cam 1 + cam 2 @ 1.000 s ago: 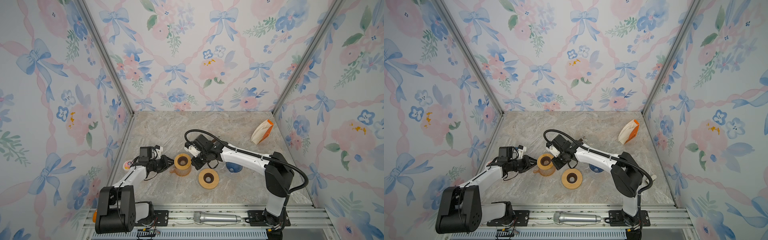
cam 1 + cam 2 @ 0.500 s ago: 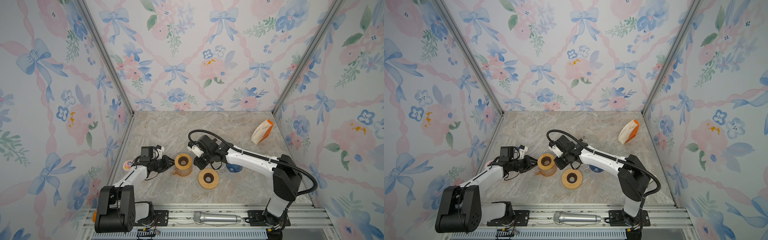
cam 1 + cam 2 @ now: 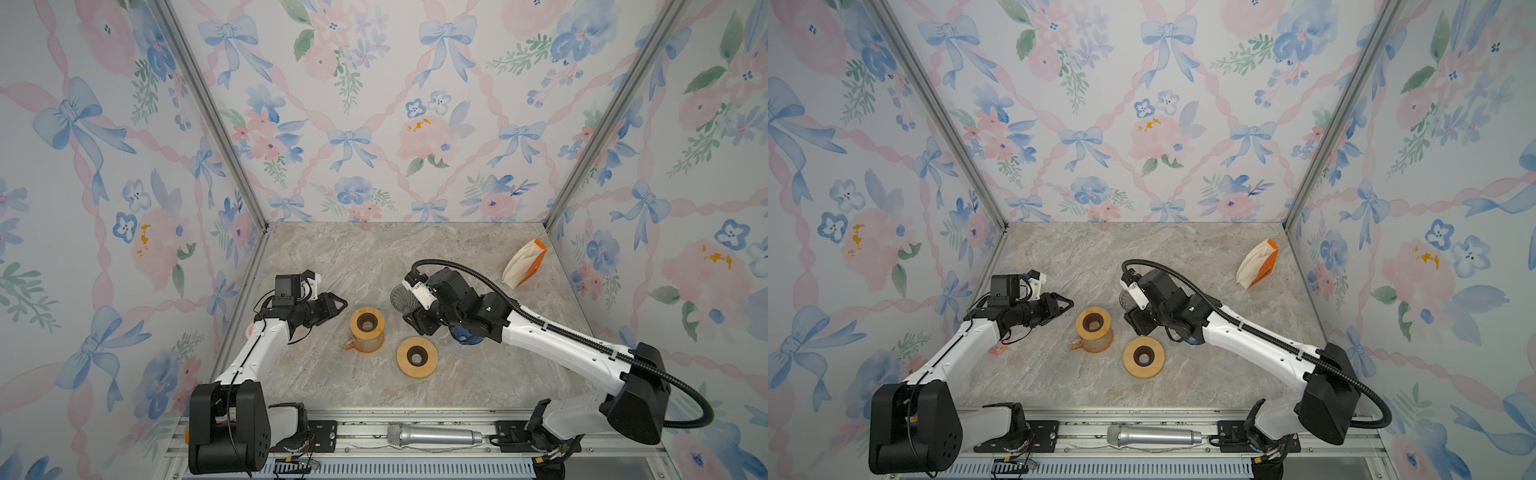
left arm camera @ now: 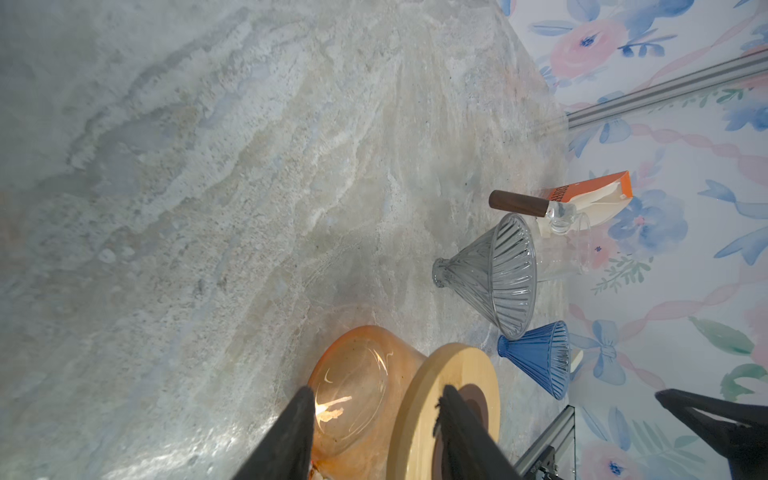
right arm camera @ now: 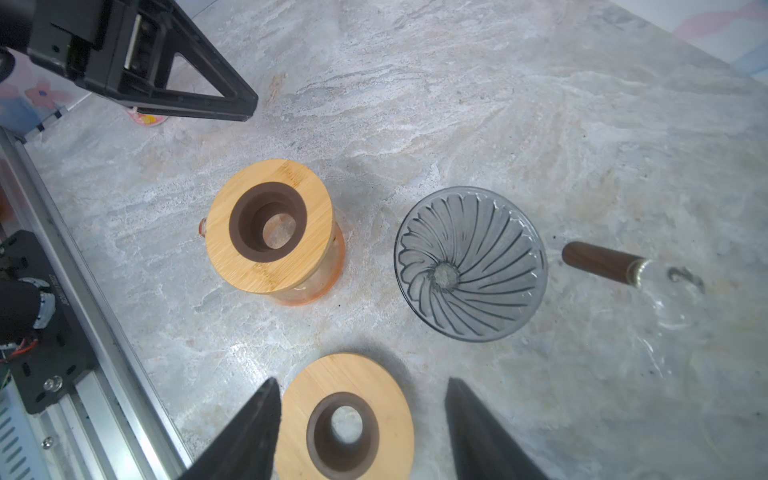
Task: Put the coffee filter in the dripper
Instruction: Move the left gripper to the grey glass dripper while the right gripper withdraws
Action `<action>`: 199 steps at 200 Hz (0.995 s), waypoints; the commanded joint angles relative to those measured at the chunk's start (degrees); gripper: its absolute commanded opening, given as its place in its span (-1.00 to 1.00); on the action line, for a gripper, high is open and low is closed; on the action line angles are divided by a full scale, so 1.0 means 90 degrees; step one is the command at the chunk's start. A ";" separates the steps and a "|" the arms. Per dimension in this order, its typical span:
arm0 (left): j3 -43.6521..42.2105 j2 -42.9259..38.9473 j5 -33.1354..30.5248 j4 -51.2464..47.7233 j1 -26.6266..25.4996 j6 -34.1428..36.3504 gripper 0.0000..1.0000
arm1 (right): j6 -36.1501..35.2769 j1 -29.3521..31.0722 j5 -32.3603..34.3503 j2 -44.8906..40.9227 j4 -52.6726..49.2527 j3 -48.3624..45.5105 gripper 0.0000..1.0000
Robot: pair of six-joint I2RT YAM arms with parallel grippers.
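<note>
Nearest us on the bench (image 3: 353, 257) lies a loose wooden collar (image 3: 430, 358), untouched. Just behind it stands the amber glass server (image 3: 365, 344), with a second wooden collar (image 5: 307, 199) seated flat on its mouth. This is where things have changed: a second ago both arms were closed in on that server, the right one at the collar and the left one at the glass. Now both have let go and drawn back. The left end effector (image 3: 340, 305) hangs beside the server, jaws parted with nothing between them. The right end effector (image 5: 361, 380) has pulled away, jaws spread wide and empty above the bench. Beyond them the grey glass dripper (image 5: 469, 266) sits mouth up with no paper in it. The blue dripper (image 4: 536, 359) is just beside it. Farthest off, in the right rear corner, the coffee filters (image 3: 517, 266) are in their orange pack (image 3: 534, 268), well apart from both arms. We judge the stand is now ready, so a dripper and then a filter must be fetched, and the task proper has hardly begun.
</note>
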 commanded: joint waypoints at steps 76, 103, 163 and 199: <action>0.1882 0.0426 -0.0208 -0.0300 -0.1206 0.0754 0.58 | -0.0176 -0.0402 0.0631 -0.1877 0.0548 -0.1221 0.93; 0.2341 0.0855 -0.0594 -0.0451 -0.1770 0.0885 0.61 | -0.0060 -0.0588 0.0564 -0.2181 0.0513 -0.1411 0.93; 0.3652 0.2343 -0.1541 -0.1402 -0.2457 0.1591 0.60 | 0.0036 -0.1127 0.0129 -0.2511 0.0333 -0.1686 0.93; 0.4292 0.3202 -0.1670 -0.1658 -0.2706 0.1739 0.49 | 0.0101 -0.1378 -0.0048 -0.2587 0.0399 -0.1892 0.93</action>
